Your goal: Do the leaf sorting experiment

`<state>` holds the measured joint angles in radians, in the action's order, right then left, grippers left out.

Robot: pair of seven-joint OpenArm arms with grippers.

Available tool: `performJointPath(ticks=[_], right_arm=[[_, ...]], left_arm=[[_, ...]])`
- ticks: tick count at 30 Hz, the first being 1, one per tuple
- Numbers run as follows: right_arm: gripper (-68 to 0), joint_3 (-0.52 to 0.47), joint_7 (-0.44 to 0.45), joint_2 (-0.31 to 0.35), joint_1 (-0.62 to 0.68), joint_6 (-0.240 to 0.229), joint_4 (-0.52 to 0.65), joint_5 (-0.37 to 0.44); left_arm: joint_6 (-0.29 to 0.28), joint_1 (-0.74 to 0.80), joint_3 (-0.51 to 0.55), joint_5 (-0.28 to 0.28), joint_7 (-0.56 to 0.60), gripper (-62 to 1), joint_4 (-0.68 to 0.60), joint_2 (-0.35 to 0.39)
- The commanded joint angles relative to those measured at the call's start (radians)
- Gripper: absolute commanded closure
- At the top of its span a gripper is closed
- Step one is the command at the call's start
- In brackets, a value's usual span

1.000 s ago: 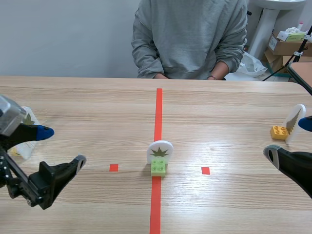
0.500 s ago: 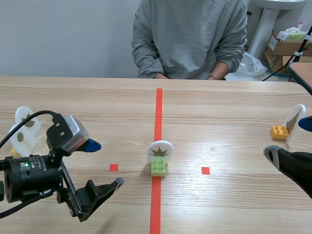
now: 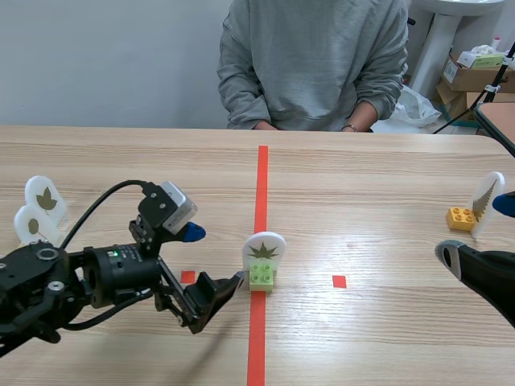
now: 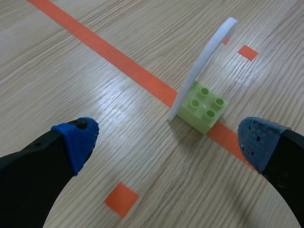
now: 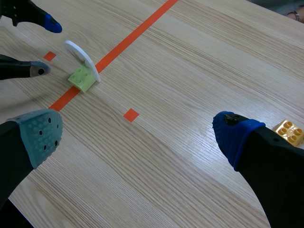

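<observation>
A white disc with a spiky green leaf (image 3: 264,248) stands upright on a light green brick (image 3: 261,276) on the red centre tape. My left gripper (image 3: 216,257) is open just left of it, not touching. In the left wrist view the green brick (image 4: 205,107) and its disc (image 4: 204,66), seen edge-on, lie just ahead of the open left gripper (image 4: 168,137). Two more leaf discs (image 3: 40,209) stand at the far left. My right gripper (image 3: 474,227) is open near a yellow brick (image 3: 460,217) with a fern-leaf disc (image 3: 486,201).
A person (image 3: 314,64) sits across the table with hands at its far edge. Small red tape squares (image 3: 339,281) flank the centre line. The right wrist view shows the green brick (image 5: 81,78), the yellow brick (image 5: 289,132) and the left gripper (image 5: 42,46).
My left arm has swung from the far left toward the centre, bringing its open gripper up beside the green brick. The right arm has not moved.
</observation>
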<state>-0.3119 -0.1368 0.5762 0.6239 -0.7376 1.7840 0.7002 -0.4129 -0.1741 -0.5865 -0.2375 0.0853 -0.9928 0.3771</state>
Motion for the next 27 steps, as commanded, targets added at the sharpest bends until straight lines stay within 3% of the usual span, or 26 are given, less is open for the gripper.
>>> performJointPath(ticks=[1,12,18,24,27], right_arm=[[-67.9,0.003,0.012,0.010,-0.012,-0.008,0.005,0.011],[-67.9,0.003,0.012,0.010,-0.012,-0.008,0.005,0.011],[-67.9,0.003,0.012,-0.015,-0.012,-0.008,0.005,0.011],[-67.9,0.004,0.012,-0.020,-0.012,-0.008,0.005,0.011],[-67.9,0.004,0.012,-0.020,-0.012,-0.008,0.005,0.011]], left_arm=[[-0.001,-0.022,-0.012,0.000,0.021,-62.3,-0.010,-0.024],[0.034,-0.113,-0.031,0.094,0.076,-62.2,0.169,-0.167],[0.037,-0.145,-0.031,0.131,0.099,-53.5,0.233,-0.203],[0.044,-0.145,-0.031,0.131,0.103,-53.4,0.240,-0.216],[0.044,-0.145,-0.031,0.130,0.105,-45.4,0.240,-0.218]])
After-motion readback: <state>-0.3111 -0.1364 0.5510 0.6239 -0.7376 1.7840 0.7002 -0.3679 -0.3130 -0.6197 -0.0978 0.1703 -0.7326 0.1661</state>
